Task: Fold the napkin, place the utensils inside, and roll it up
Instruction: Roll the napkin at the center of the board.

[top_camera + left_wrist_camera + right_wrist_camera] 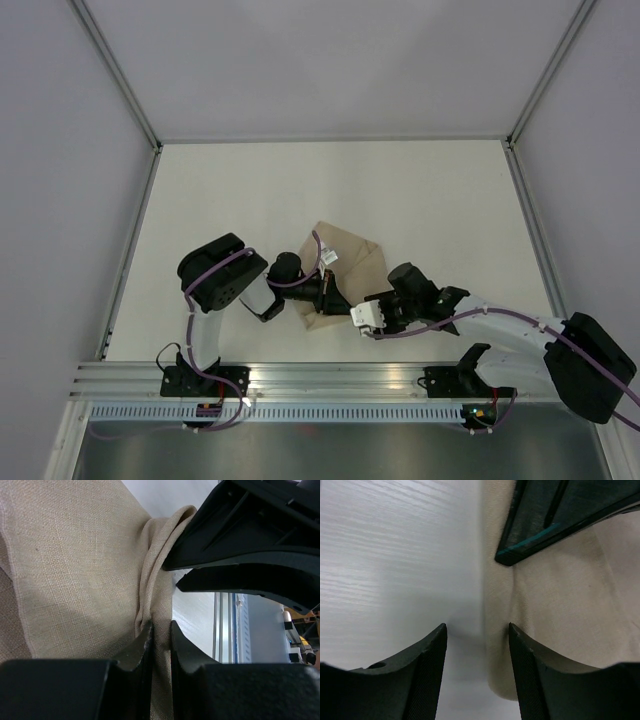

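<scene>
The left fingers [134, 656] pinch a fold of the half-covered napkin [352, 258]; the right fingers [427, 675] spread over its edge.

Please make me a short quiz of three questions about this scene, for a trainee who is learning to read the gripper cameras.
1. True or false: the left gripper is shut on a bunched fold of the napkin.
2. Choose one. The right gripper is: A) shut on the napkin; B) open, with the napkin's edge in the gap between its fingers; C) holding a fork.
3. Short answer: in the right wrist view, what surface lies beside the napkin?

Key
1. True.
2. B.
3. The white table.
</scene>
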{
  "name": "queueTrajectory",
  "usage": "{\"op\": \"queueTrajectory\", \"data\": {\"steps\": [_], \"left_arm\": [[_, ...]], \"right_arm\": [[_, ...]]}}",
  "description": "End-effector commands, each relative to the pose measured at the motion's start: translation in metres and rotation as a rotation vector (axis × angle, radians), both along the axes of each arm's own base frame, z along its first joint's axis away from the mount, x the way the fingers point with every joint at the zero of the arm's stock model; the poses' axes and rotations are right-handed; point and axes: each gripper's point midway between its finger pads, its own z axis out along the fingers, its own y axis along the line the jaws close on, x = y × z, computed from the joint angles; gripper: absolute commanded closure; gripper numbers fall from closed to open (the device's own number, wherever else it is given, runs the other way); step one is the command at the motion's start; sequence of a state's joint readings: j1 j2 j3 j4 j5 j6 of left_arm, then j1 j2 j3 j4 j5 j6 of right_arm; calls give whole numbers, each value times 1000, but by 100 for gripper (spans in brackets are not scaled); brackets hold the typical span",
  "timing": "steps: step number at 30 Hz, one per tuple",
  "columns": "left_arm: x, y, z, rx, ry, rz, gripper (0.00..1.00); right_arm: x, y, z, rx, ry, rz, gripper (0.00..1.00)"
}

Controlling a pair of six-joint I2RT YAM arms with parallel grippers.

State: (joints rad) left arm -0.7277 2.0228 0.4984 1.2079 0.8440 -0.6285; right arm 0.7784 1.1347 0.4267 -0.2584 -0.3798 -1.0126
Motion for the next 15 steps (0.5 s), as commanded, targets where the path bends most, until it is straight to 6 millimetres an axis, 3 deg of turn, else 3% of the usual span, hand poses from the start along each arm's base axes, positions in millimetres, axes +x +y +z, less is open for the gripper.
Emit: {"op": "queueTrajectory", "data": {"steps": [1, 7, 12, 15], "left_arm": [[-8, 7, -13, 25, 26, -4, 98], [-11, 8, -13, 25, 26, -24, 98], [-14, 9, -11, 22, 24, -38, 98], [-14, 10, -14, 34, 32, -38, 98]], "right_arm": [[27, 10, 8, 27, -137, -29, 41], [44, 9, 3, 35, -239, -58, 43], [35, 5, -7, 8, -206, -22, 51], [40, 6, 4, 45, -263, -39, 48]]}}
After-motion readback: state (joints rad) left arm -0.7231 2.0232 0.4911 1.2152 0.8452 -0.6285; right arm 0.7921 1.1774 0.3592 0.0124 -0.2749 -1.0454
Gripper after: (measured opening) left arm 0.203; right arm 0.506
